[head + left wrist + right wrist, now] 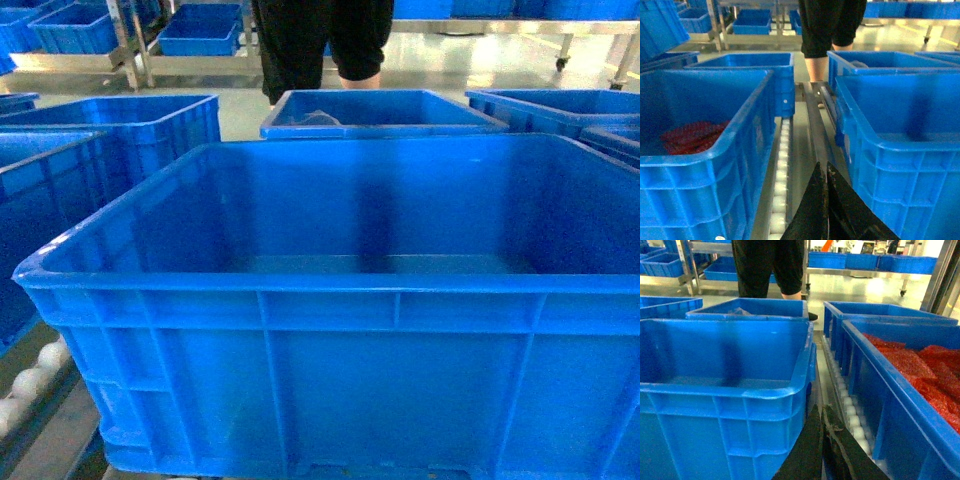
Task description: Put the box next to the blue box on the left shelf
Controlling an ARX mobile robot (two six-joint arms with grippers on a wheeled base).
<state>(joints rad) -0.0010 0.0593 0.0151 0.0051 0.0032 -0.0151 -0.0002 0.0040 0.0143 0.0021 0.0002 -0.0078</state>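
While my head camera is almost filled by it, these are the lines I can give:

Box: the box [400, 330] sits right in front of me, ribbed outer wall toward the camera, smooth inner floor bare.
Box from the wrists: its left corner [900, 150] shows in the left wrist view, its right corner [725, 385] in the right wrist view.
Left shelf: white rollers [781, 170] run along grey rails [812, 130] in the gap left of the box — a few also show at the lower left of the head view [30, 385].
Left crate: a blue crate [700, 165] stands across that gap, red material [692, 137] inside it.
Right crate: another blue crate [905, 390] holding red bagged stuff [930, 372], with rollers [852, 412] between it and the box.
Left gripper [826, 210]: dark fingers pressed together, nothing between them, low in the gap.
Right gripper [821, 450]: also closed and empty, beside the box's right corner.
Room: glossy pale floor [470, 65], steel racks with blue crates [200, 30] — and a person in black shorts [320, 45] standing behind.
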